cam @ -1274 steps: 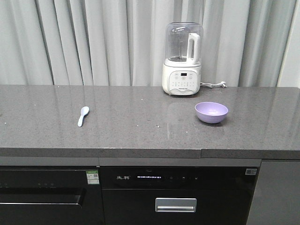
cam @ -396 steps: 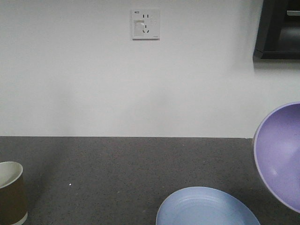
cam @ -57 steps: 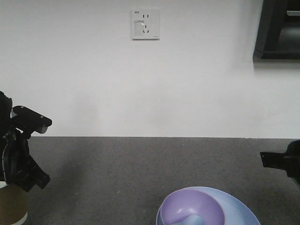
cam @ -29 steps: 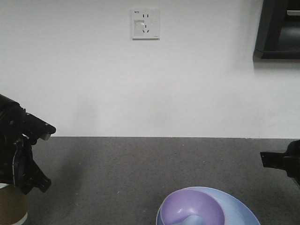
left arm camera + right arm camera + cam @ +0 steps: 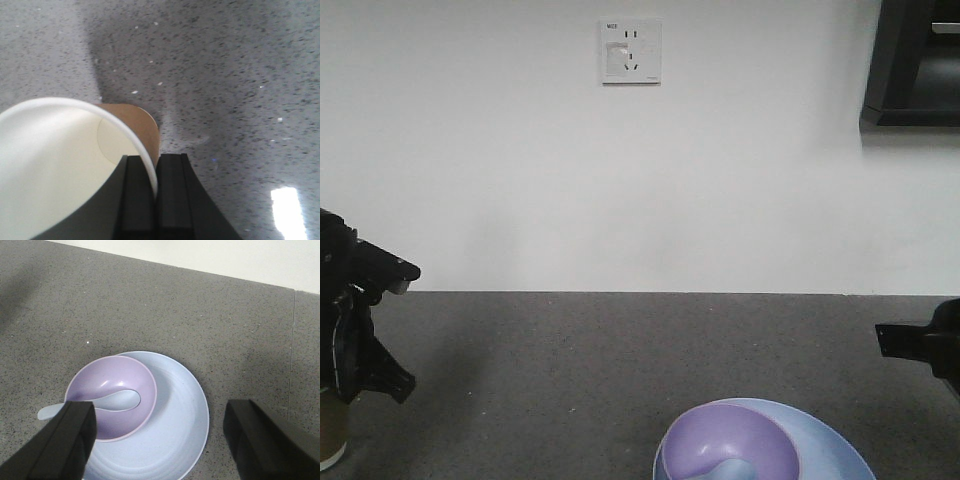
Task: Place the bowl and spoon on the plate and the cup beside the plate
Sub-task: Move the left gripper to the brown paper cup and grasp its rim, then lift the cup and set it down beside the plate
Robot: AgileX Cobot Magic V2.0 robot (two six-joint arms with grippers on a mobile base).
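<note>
"Left wrist-mounted view first: what has the left pincer got?"

"The cup. One finger is inside the mouth and one outside against the brown wall, closed tight with the white rim pinched between them. I cannot tell whether the base rests on the desk or hangs just clear of it."

"And the other things?"

"The right wrist camera shows the bowl sitting on the plate, off toward one side. The spoon has its scoop in the bowl and its handle poking out over the rim, lying crosswise in that view. The right pincer hovers above them, spread wide and holding nothing."

"So only the cup is left, I'd say. Which way must it go?"

"Toward the robot's right. In the front view the cup is at the far left edge and the plate low in the middle, well apart with bare desk between. The left arm is the nearer one and already has the grip."

"Anything hard to read?"

"Plenty. The front view cuts off the plate's near half and nearly all of the cup, which sits behind the left arm. No single view shows cup and plate clearly together, so the gap is hard to judge. The spoon handle passes partly behind a right finger."
</note>
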